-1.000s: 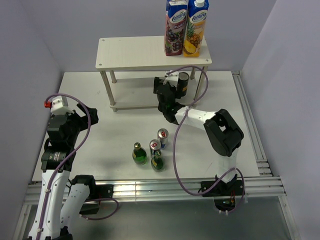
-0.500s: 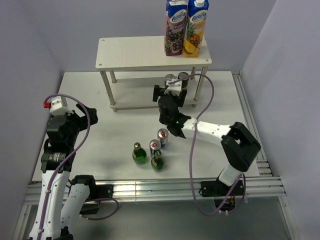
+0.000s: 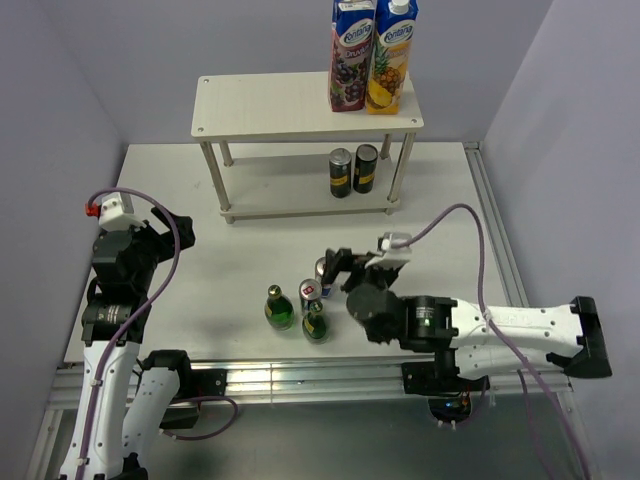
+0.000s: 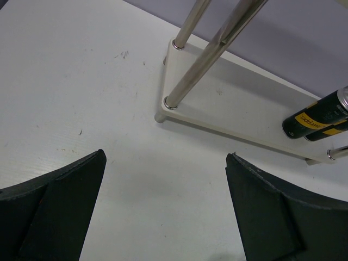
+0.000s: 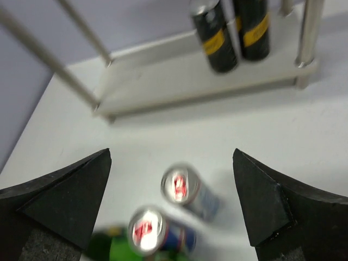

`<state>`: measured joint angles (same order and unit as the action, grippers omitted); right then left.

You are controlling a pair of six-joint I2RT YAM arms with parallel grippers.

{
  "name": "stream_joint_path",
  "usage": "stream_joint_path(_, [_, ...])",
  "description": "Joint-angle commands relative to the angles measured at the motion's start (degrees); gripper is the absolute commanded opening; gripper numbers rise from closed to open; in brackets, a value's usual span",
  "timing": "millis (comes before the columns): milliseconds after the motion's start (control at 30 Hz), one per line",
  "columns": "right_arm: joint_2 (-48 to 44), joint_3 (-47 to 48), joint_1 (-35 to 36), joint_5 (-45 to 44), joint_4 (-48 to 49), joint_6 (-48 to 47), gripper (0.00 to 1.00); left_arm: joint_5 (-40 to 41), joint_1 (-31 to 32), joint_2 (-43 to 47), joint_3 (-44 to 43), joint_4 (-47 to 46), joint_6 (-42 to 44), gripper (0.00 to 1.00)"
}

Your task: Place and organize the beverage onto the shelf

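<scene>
Matte white table [image 3: 220, 262], flat-board shelf [image 3: 270, 106], two cylindrical black-gold cans [image 3: 341, 172]; left tool [image 4: 166, 162], right tool [image 5: 172, 156] both agape.

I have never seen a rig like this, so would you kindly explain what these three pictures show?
These are two robot arms bolted to a white table. The overhead picture shows both: the left arm on the left, and the right arm held high near the drinks. The other two pictures come from cameras on the wrists; the black shapes in their bottom corners are each gripper's own fingers. The shelf carries two juice cartons on top and two black cans on its lower board. Two green bottles and two blue cans stand clustered on the table. The left gripper and right gripper are open and hold nothing.
</scene>
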<state>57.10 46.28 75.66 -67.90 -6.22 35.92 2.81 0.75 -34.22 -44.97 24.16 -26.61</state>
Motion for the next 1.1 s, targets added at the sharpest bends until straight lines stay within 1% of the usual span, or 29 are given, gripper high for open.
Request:
stream_joint_path(0, [0.5, 2.9, 12.4, -8.5, -28.1, 23.1, 1.0, -1.1, -0.6, 0.6, -0.9, -3.0, 0.6, 0.99])
stream_joint_path(33, [1.8, 4.1, 15.5, -9.2, -40.7, 28.4, 1.0, -1.1, -0.6, 0.6, -0.8, -3.1, 0.6, 0.99])
stream_joint_path(67, [3.2, 5.4, 18.2, -9.1, -47.6, 42.2, 1.0, -1.1, -0.6, 0.6, -0.8, -3.1, 0.5, 0.99])
stream_joint_path(100, [7.1, 8.0, 22.6, -8.7, -53.8, 48.8, 1.0, -1.1, -0.6, 0.6, -0.8, -3.1, 0.6, 0.99])
stream_joint_path(133, [9.5, 9.3, 24.3, -8.3, -63.7, 59.6, 1.0, -1.1, -0.6, 0.5, -0.9, -3.0, 0.6, 0.99])
stream_joint_path(167, [12.0, 10.5, 26.1, -7.9, -69.1, 66.1, 1.0, -1.1, -0.6, 0.3, -1.0, -3.0, 0.6, 0.99])
stream_joint_path(200, [17.5, 12.5, 27.8, -7.1, -74.5, 72.8, 1.0, -1.0, -0.6, 0.1, -1.0, -2.8, 0.6, 0.99])
stream_joint_path(233, [19.9, 13.1, 30.8, -6.9, -76.5, 74.7, 1.0, -1.0, -0.6, 0.1, -1.0, -2.9, 0.6, 0.99])
stream_joint_path(300, [25.7, 13.7, 32.3, -5.1, -76.6, 77.1, 1.0, -1.1, -0.6, 0.3, -0.8, -3.0, 0.6, 0.99])
stream_joint_path(333, [27.3, 13.7, 32.5, -4.7, -75.6, 79.1, 1.0, -1.1, -0.6, 0.5, -0.8, -3.2, 0.6, 0.99])
stream_joint_path(367, [29.4, 13.6, 32.5, -4.5, -73.7, 77.9, 1.0, -1.1, -0.6, 0.5, -0.8, -3.1, 0.5, 0.99])
stream_joint_path(433, [30.5, 13.2, 32.5, -5.0, -67.2, 73.2, 1.0, -1.1, -0.6, 0.3, -0.8, -3.1, 0.5, 0.99])
stream_joint_path(500, [31.2, 12.6, 32.1, -5.1, -63.7, 70.4, 1.0, -1.2, -0.6, 0.0, -0.8, -3.1, 0.5, 0.99])
stream_joint_path(600, [30.4, 10.2, 29.6, -4.4, -51.7, 58.0, 1.0, -1.4, -0.6, 0.0, -0.9, -3.1, 0.5, 0.99])
stream_joint_path(633, [29.8, 9.1, 28.7, -3.2, -42.2, 48.5, 1.0, -1.4, -0.6, 0.0, -0.9, -3.1, 0.6, 0.99])
stream_joint_path(700, [27.3, 5.1, 26.4, -1.0, -31.8, 38.8, 1.0, -1.3, -0.6, 0.1, -0.7, -3.2, 0.5, 0.99])
stream_joint_path(733, [26.5, 3.6, 25.6, 0.1, -22.8, 31.6, 1.0, -1.2, -0.6, 0.1, -0.8, -3.1, 0.6, 0.99])
stream_joint_path(767, [25.3, 2.2, 24.8, 2.3, -19.7, 29.3, 1.0, -1.1, -0.6, 0.1, -0.8, -3.1, 0.5, 0.99])
stream_joint_path(833, [25.1, 0.1, 22.7, 3.3, -15.7, 27.0, 1.0, -1.2, -0.6, 0.1, -0.8, -3.0, 0.6, 0.99])
stream_joint_path(1067, [30.0, -0.2, 19.4, 4.4, -7.9, 21.5, 0.98, -1.3, -0.6, 0.2, -0.8, -3.1, 0.6, 0.99])
